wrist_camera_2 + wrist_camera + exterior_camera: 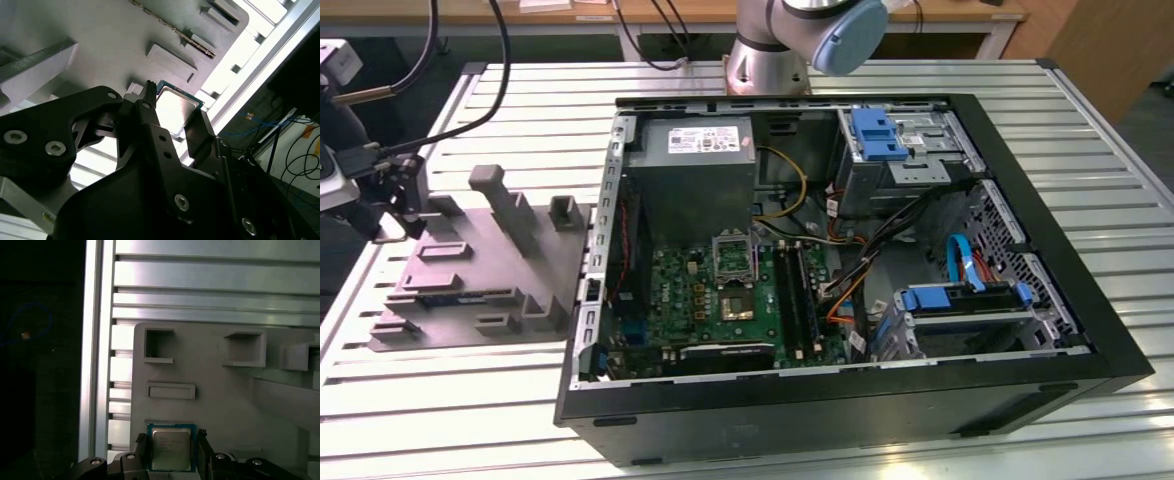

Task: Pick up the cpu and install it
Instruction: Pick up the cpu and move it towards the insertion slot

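Claw (172, 454) pinching cpu (171, 447) by two opposite edges; chip flat, silver top up, square, at grey fixture (225, 400) edge.

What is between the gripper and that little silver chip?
Nothing: in both wrist views the gripper holds the cpu in the air at the edge of the grey fixture, no other object between them.
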Motion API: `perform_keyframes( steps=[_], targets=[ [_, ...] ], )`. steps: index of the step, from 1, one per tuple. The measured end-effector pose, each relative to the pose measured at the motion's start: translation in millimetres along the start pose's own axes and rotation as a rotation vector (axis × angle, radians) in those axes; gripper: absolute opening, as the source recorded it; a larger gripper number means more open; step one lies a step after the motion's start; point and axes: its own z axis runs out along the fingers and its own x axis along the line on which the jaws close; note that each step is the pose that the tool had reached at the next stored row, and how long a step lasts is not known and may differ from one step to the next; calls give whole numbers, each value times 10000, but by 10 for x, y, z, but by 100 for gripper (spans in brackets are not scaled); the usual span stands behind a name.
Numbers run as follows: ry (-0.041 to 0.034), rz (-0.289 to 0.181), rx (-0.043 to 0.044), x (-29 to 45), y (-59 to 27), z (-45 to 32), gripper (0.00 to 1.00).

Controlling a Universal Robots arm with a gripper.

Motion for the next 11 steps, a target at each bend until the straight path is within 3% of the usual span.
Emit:
perform_keyframes(
  steps=[11],
  targets=[
    [2, 2, 124, 0, 0, -29, 47]
  ],
)
